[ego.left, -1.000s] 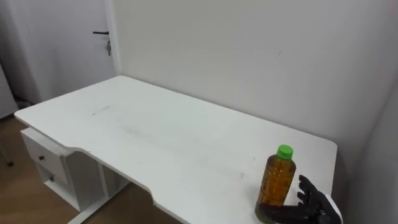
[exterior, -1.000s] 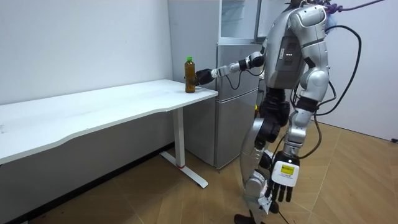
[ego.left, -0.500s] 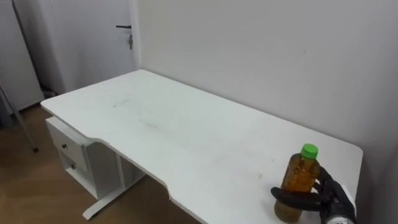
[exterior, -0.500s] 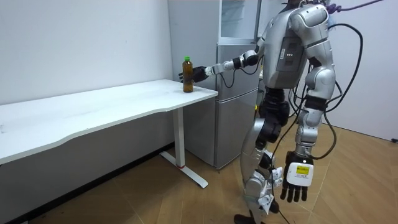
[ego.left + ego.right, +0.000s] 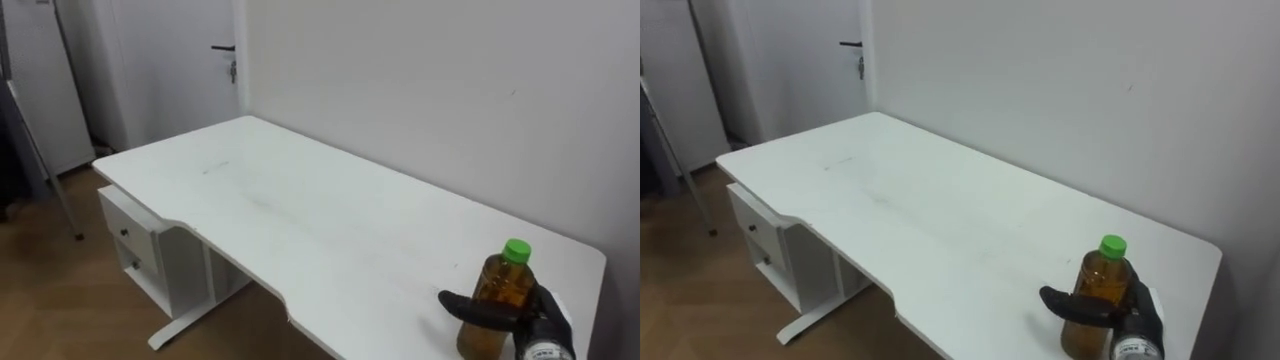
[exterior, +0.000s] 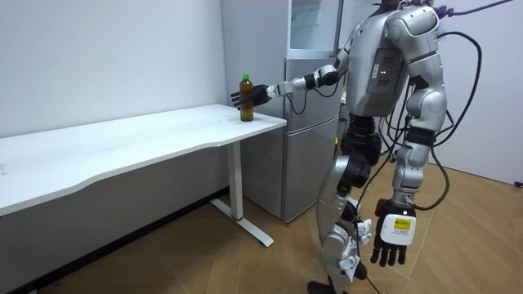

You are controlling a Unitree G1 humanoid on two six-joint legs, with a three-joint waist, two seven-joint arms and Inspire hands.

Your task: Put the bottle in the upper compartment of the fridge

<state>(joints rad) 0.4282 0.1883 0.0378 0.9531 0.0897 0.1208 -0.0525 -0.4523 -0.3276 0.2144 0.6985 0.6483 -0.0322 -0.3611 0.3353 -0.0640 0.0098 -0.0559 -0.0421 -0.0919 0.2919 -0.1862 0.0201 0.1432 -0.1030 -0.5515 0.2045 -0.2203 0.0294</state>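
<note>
Right arm: reaches out forward, nearly straight, a little below shoulder height.
Right hand (image 5: 537, 318): thumb lies across the front of the bottle (image 5: 500, 288), fingers curl round its back.
Left arm: hangs down at the side, elbow slightly bent.
Left hand (image 6: 391, 242): low beside the leg, back of hand towards the room camera, fingers loose and pointing down, holding nothing.
Stance: upright on both legs.
</note>
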